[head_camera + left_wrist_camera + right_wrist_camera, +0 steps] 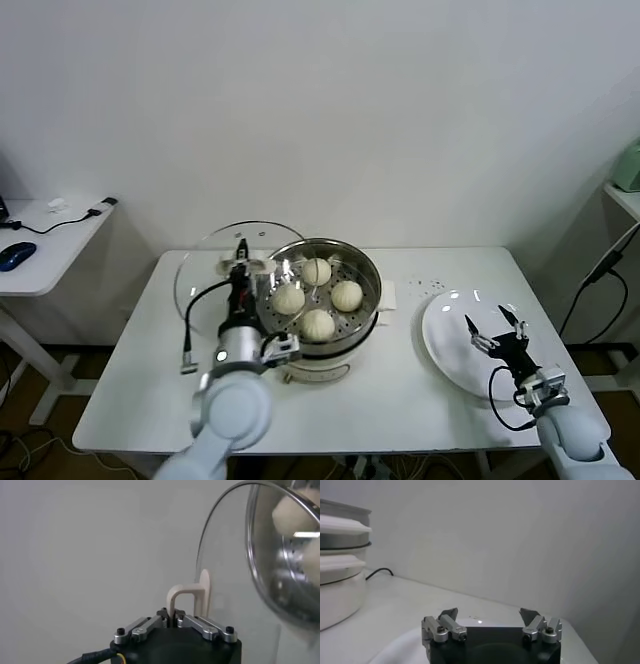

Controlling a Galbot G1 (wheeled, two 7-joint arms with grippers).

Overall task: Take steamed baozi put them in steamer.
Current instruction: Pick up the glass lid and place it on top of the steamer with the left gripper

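Several cream-white steamed baozi point(317, 271) lie inside the shiny steamer point(372, 278) at the table's middle. My left gripper point(241, 258) stands just left of the pot, shut on the white handle point(187, 597) of a glass lid point(205, 265). The lid is held in the air above the pot's left side. In the left wrist view the jaws point(172, 617) pinch the handle's bar, and a baozi point(292, 512) shows blurred past the lid's rim. My right gripper point(496, 325) hovers open and empty over the bare white plate point(445, 345).
A black cable point(188, 335) hangs from the left gripper, left of the steamer. A side desk point(45, 250) with a blue mouse stands at far left. The right wrist view shows the steamer point(340, 565) off to one side and the right gripper point(489, 614) over the plate's rim point(395, 650).
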